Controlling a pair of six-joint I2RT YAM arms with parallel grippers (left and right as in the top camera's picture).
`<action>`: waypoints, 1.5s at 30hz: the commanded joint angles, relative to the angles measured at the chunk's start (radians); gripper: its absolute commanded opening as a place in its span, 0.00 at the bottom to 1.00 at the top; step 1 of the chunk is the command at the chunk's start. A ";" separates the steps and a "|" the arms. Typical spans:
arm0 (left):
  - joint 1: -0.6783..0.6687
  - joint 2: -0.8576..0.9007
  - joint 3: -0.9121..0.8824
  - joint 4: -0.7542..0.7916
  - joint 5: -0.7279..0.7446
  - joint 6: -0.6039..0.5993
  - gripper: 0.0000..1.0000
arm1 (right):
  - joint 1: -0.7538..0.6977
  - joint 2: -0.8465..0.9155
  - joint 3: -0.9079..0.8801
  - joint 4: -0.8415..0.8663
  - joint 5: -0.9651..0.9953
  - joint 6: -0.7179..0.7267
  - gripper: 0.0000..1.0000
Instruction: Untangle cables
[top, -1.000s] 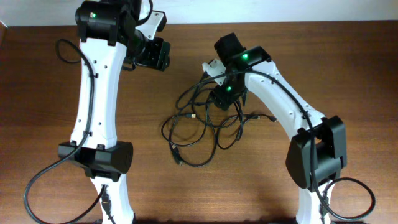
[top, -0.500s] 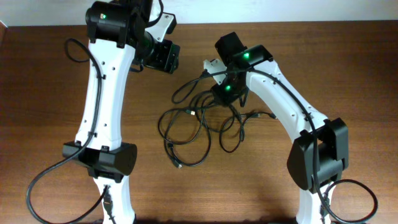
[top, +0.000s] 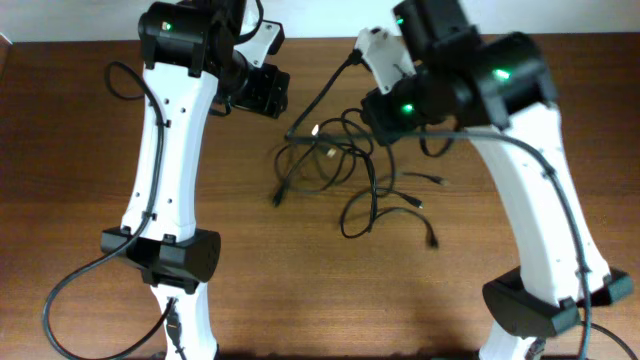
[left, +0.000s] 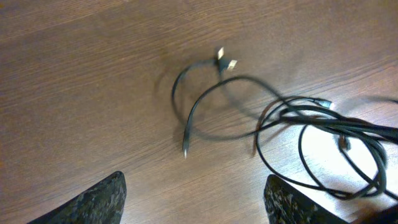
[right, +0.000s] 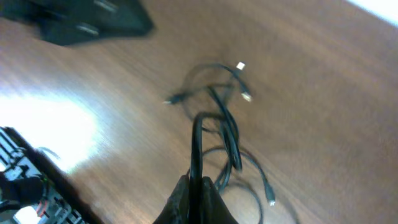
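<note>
Several thin black cables (top: 335, 165) lie tangled in the middle of the wooden table, their metal-tipped plugs spread out to the left and right (top: 430, 240). My right gripper (right: 199, 190) is shut on one black cable strand (right: 196, 146), which rises out of the bundle (right: 227, 134) below. In the overhead view the raised right wrist (top: 405, 105) hides those fingers. My left gripper (top: 262, 92) hovers at the far left of the tangle. Its fingers (left: 93, 200) stand open with only bare wood between them, and the cables (left: 292, 118) lie to its right.
The table's far edge (top: 320, 38) runs along the top against a white wall. Both arm bases stand at the near edge, trailing thicker black arm cables (top: 70, 290). The dark left gripper body (right: 93, 18) shows at the upper left of the right wrist view.
My right gripper has shut on a cable strand and lifted up and back, dragging the tangle toward the far side and stretching it out. The left arm shifted slightly right, then held still.
</note>
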 joint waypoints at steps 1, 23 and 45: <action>-0.039 -0.032 -0.040 -0.001 0.001 -0.002 0.72 | 0.071 -0.028 0.201 -0.040 -0.012 0.009 0.04; -0.225 -0.032 -0.449 0.144 0.356 0.536 0.59 | 0.158 -0.482 0.285 -0.089 0.454 0.035 0.04; -0.475 -0.028 -0.753 0.430 -0.048 0.843 0.00 | 0.158 -0.463 0.285 -0.089 0.474 0.034 0.04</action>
